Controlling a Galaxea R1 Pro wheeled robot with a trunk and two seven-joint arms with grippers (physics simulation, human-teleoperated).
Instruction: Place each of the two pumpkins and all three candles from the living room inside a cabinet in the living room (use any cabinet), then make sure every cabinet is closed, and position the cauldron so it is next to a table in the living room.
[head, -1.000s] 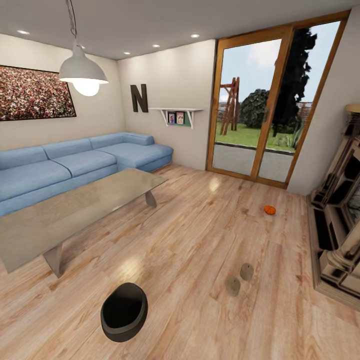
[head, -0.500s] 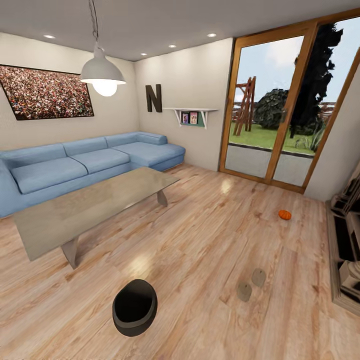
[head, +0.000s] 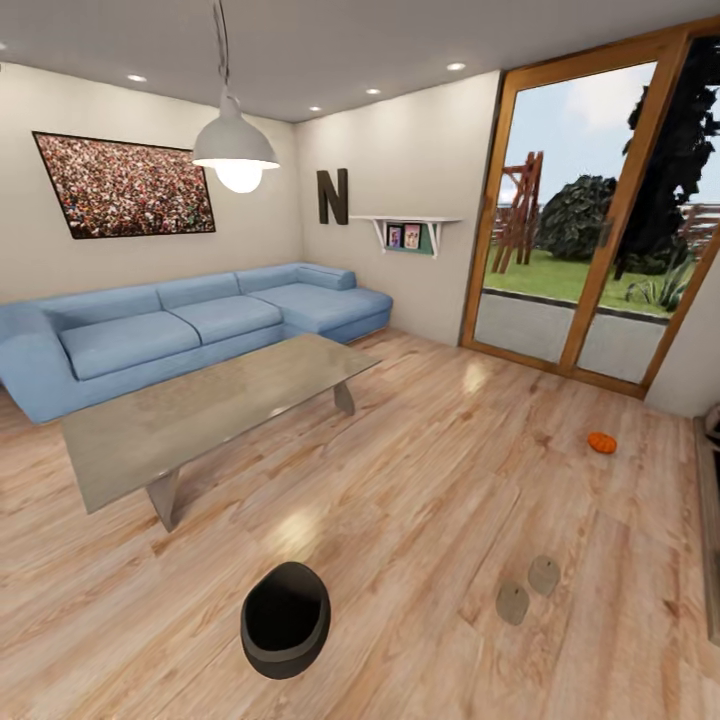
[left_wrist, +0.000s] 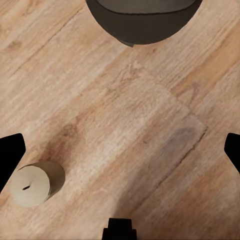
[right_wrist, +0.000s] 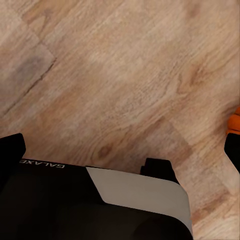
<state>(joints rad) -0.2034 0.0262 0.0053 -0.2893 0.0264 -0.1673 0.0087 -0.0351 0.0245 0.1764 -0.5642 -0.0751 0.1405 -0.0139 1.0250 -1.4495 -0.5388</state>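
The head camera has swung left since the earlier frames — sofa and table sit further right, things themselves unmoved. The cauldron stands on the floor near the table, two candles well right of it, a pumpkin beyond. The left pincer hangs open and empty — a candle just beside one fingertip. The right pincer's jaws stand apart, an orange edge beside one tip.

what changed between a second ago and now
The head camera swung left, so the whole room slid right in the head view: more sofa and wall picture show, and the unit at the right edge is almost out of view. Nothing was taken or let go. The cauldron, two candles, pumpkin and table lie as before.
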